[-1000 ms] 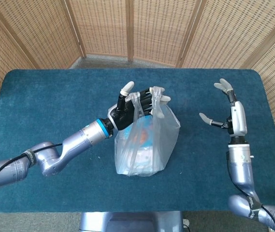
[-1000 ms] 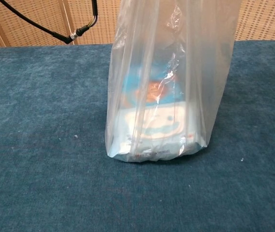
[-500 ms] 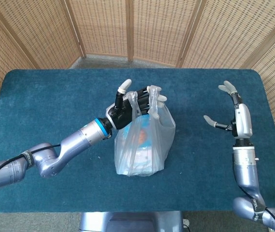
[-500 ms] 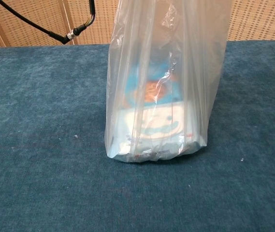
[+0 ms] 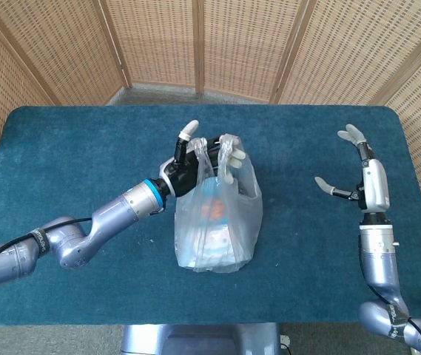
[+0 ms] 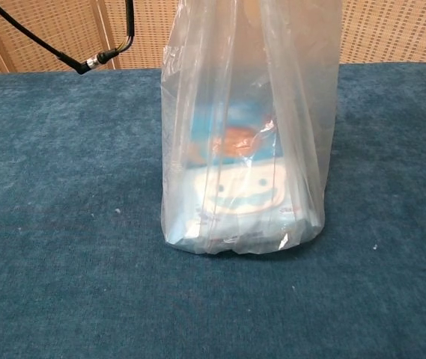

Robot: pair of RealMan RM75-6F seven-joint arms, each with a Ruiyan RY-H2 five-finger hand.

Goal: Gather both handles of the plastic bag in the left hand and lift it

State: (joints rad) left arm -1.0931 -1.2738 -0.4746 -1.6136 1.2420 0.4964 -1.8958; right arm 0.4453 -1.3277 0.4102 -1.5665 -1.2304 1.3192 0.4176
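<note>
The left robot hand (image 5: 195, 159) is closed around the gathered handles (image 5: 221, 148) of the plastic bag (image 5: 219, 218), its fingers hooked through the loops just above the bag's mouth. The film is drawn up taut from that grip, and the bag stands upright near the middle of the blue worktop (image 5: 62, 148); the chest view shows its bottom resting on the cloth, so the lift looks not yet made. Inside sits a blue-and-white package (image 6: 239, 187) low against the base. The right robot hand (image 5: 354, 174) hangs well apart near the right edge, fingers spread, holding nothing.

The risk I see lies in the grip: whether both loops sit fully inside the fingers cannot be told, and if one rides only on the fingertips it could slip off under load, tipping the bag and spilling the package. Thin film could also stretch or tear if raised with a jerk.
</note>
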